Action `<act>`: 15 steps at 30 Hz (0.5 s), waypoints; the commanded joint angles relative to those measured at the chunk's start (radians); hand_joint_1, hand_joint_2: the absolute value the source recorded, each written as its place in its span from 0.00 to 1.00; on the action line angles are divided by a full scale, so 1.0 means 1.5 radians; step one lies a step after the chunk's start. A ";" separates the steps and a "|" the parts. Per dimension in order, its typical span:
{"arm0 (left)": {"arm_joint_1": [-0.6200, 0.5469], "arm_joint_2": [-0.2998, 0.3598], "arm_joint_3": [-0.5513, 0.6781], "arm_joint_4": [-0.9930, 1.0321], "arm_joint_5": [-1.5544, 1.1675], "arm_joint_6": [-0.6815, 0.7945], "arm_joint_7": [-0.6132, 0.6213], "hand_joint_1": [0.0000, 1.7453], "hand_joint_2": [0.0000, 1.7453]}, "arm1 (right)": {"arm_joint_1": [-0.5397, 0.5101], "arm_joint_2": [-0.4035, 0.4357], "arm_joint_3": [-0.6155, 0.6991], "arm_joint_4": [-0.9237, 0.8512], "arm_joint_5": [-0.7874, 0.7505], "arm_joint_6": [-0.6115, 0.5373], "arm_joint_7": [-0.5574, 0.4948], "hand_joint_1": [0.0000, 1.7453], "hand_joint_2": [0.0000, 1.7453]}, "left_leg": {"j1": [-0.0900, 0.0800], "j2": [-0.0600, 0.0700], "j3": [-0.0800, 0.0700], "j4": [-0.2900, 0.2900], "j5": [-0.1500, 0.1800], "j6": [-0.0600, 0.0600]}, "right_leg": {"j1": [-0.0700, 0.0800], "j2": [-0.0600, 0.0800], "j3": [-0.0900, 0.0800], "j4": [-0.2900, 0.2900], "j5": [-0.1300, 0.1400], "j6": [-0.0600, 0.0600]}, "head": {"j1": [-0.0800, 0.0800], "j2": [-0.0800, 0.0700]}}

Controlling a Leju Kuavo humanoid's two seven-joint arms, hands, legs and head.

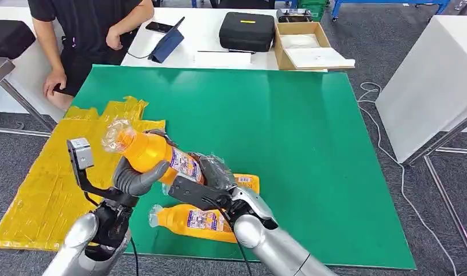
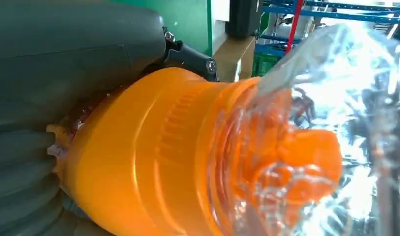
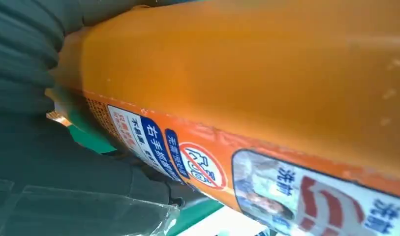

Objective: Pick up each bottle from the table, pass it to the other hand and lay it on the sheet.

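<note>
Bottle [image 1: 153, 152] I'm holding is bright orange, labelled, neck in clear plastic; left hand [image 1: 136, 178] and right hand [image 1: 211, 175] both grip it.

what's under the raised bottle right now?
Under the held bottle, gripped by the left hand and right hand, a second orange bottle lies on the green mat. The right arm covers part of it.

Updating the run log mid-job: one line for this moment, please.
stage: handover | orange bottle: held by left robot hand and right robot hand | second bottle: on table | yellow sheet: bare
</note>
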 commanded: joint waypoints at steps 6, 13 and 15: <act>-0.020 -0.027 -0.009 0.002 0.000 -0.008 -0.002 1.00 1.00 | 0.002 -0.004 0.006 0.022 0.005 0.012 0.003 0.99 1.00 | 0.000 -0.001 0.000 0.000 0.000 -0.001 | 0.000 -0.002 0.001 0.000 0.000 -0.001 | 0.000 0.000; -0.020 -0.027 -0.009 0.002 0.000 -0.008 -0.002 1.00 1.00 | 0.002 -0.004 0.006 0.022 0.005 0.012 0.003 0.99 1.00 | 0.001 -0.002 0.000 0.000 0.000 -0.001 | 0.001 -0.002 0.001 -0.001 0.000 -0.001 | 0.000 0.000; -0.018 -0.027 -0.005 0.001 -0.001 -0.009 -0.002 1.00 1.00 | 0.006 -0.004 -0.004 0.019 0.006 0.012 0.004 1.00 1.00 | 0.001 -0.002 0.000 0.000 0.000 -0.002 | 0.001 -0.002 0.001 -0.001 0.000 -0.001 | 0.000 0.000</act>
